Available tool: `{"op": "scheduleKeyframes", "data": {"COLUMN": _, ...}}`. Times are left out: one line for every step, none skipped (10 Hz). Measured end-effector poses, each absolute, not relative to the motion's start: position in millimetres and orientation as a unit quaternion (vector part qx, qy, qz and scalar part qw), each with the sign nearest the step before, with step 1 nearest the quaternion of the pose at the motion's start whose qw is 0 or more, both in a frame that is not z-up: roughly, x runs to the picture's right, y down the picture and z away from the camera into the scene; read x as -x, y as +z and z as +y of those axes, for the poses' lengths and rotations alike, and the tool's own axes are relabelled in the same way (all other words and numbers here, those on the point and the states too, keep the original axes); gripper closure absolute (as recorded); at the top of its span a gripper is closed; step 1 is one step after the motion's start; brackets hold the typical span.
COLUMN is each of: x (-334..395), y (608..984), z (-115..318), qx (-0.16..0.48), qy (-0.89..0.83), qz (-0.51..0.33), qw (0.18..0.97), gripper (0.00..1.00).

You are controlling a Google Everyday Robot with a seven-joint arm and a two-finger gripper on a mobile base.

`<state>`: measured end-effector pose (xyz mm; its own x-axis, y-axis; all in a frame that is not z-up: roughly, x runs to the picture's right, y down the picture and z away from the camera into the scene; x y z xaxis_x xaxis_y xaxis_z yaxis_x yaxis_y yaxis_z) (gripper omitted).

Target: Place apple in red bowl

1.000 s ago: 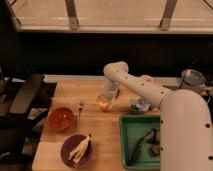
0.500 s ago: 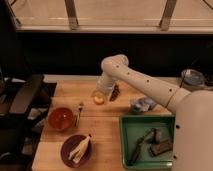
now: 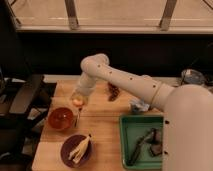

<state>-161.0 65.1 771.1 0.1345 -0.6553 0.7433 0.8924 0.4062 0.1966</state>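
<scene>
The apple (image 3: 78,101) is a small yellow-orange fruit held in my gripper (image 3: 78,100), lifted above the wooden table. My gripper hangs from the white arm just right of and above the red bowl (image 3: 60,119), which sits at the table's left side with nothing visible inside. The apple is beside the bowl's right rim, not over its middle.
A dark purple plate (image 3: 68,154) with a banana peel (image 3: 80,149) sits at the front left. A fork (image 3: 77,117) lies just right of the red bowl. A dark grape-like cluster (image 3: 113,91) lies at the back. A green tray (image 3: 142,145) with dark utensils is at the right.
My gripper has carried the apple leftward across the table, from near the middle to beside the red bowl.
</scene>
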Motion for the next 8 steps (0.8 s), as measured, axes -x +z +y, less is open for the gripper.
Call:
{"op": "scheduleKeyframes", "data": {"x": 184.2, "y": 764.2, "z": 70.8, "qx": 0.143, "qy": -0.538, "qz": -0.412, "qw": 0.722, "gripper": 1.0}}
{"op": "scheduleKeyframes", "data": {"x": 206.5, "y": 757.4, "z": 78.1, "qx": 0.138, "qy": -0.552, "qz": -0.425, "qw": 0.704, "gripper": 1.0}}
{"op": "scheduleKeyframes", "data": {"x": 229.8, "y": 749.8, "z": 87.5, "qx": 0.133, "qy": -0.567, "qz": -0.437, "qw": 0.686, "gripper": 1.0}}
{"op": "scheduleKeyframes", "data": {"x": 247.0, "y": 744.4, "z": 96.9, "qx": 0.13, "qy": -0.579, "qz": -0.446, "qw": 0.67, "gripper": 0.95}}
{"op": "scheduleKeyframes", "data": {"x": 262.6, "y": 741.7, "z": 110.5, "qx": 0.131, "qy": -0.589, "qz": -0.454, "qw": 0.655, "gripper": 0.84}}
{"op": "scheduleKeyframes", "data": {"x": 269.4, "y": 742.8, "z": 117.6, "qx": 0.133, "qy": -0.592, "qz": -0.458, "qw": 0.65, "gripper": 0.76}}
{"op": "scheduleKeyframes", "data": {"x": 272.8, "y": 748.7, "z": 124.3, "qx": 0.138, "qy": -0.591, "qz": -0.46, "qw": 0.647, "gripper": 0.65}}
{"op": "scheduleKeyframes", "data": {"x": 272.4, "y": 754.5, "z": 127.1, "qx": 0.143, "qy": -0.59, "qz": -0.46, "qw": 0.648, "gripper": 0.56}}
